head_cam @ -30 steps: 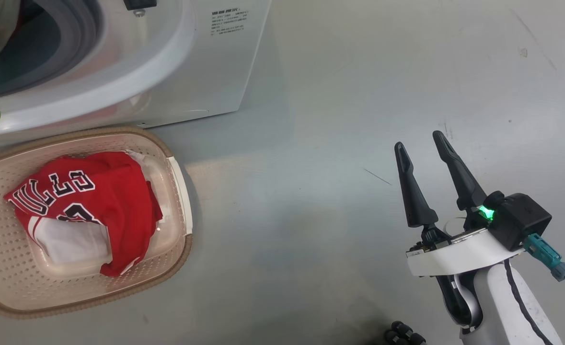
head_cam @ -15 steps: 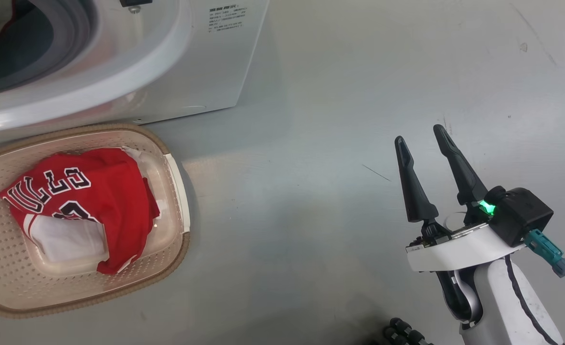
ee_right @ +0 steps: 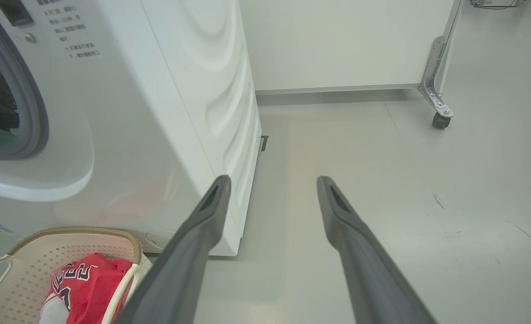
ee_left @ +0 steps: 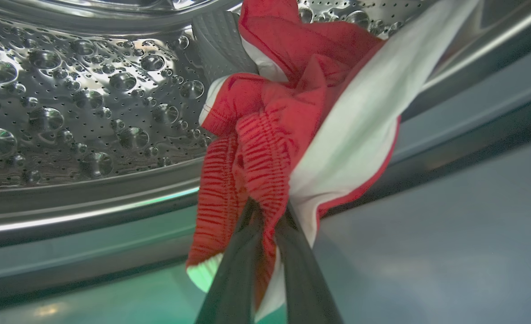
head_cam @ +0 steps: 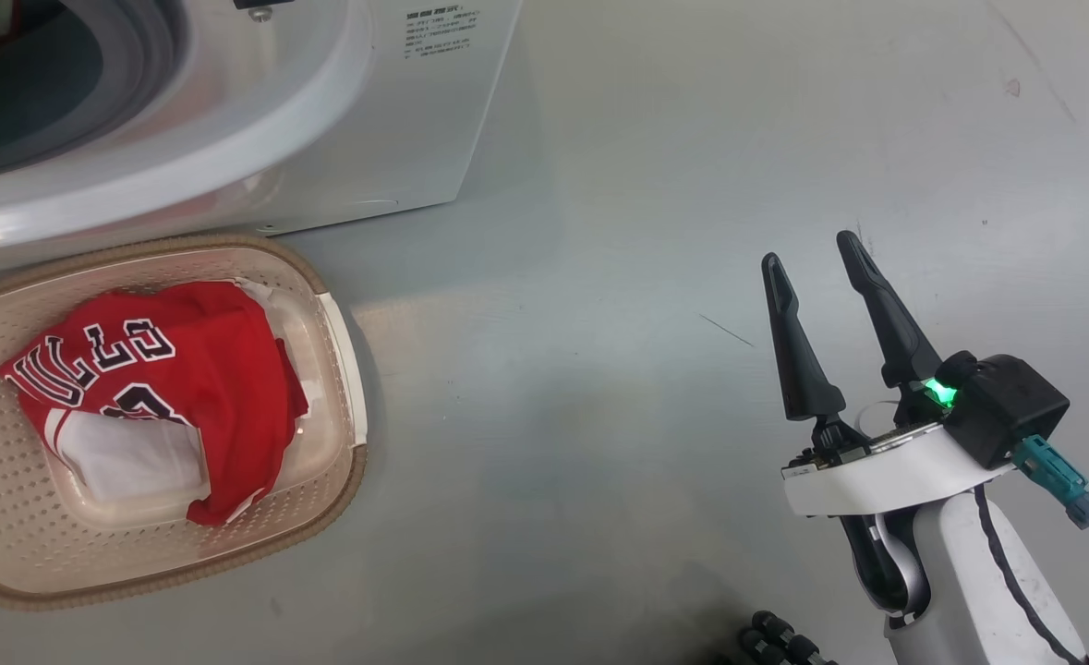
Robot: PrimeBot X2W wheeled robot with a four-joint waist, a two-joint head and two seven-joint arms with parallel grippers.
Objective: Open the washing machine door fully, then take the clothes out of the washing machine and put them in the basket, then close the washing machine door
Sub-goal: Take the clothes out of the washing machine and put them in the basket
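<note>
- Grey floor (head_cam: 599, 369) carries the basket (head_cam: 333, 351), near the white washing machine (head_cam: 415, 120), cut off at left.
- Left end effector (ee_left: 269, 208) pinches red clothes (ee_left: 292, 112); right end effector (head_cam: 809, 251) gapes empty.

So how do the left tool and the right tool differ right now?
Jaws: the left tool is pinched shut; the right tool stands wide open.
Load: the left tool grips a red garment with white trim; the right tool holds nothing.
Place: the left tool is at the steel drum; the right tool is over the floor, right of the basket.
Shared: two long dark fingers each.
</note>
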